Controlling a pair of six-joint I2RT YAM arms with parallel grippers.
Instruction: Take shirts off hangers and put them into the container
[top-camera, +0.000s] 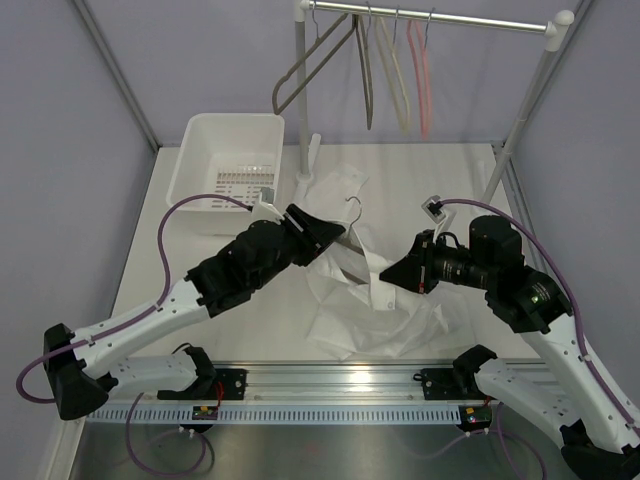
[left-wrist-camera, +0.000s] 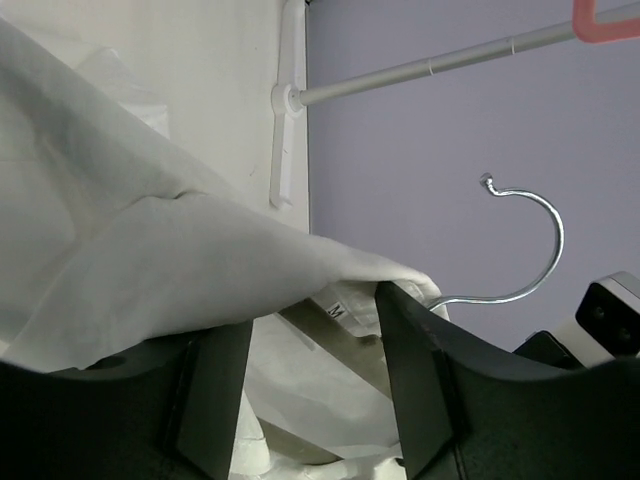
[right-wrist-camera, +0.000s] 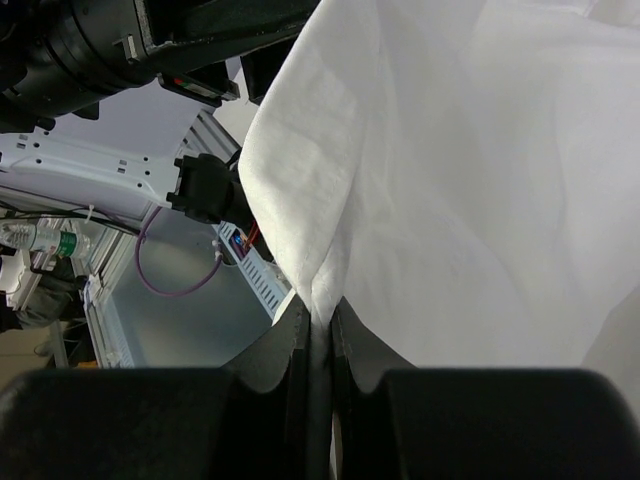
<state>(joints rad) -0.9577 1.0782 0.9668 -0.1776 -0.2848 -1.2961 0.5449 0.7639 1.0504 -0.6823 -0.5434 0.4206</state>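
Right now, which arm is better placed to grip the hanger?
Left. The left claw, open, straddles the hanger at the collar; the right claw is shut on the shirt.

Soft matt cloth shirt (top-camera: 362, 322) — plastic tub (top-camera: 192, 165)

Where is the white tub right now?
In the top view, the white tub sits at the table's far left, beside the rack's post, just beyond the left tool.
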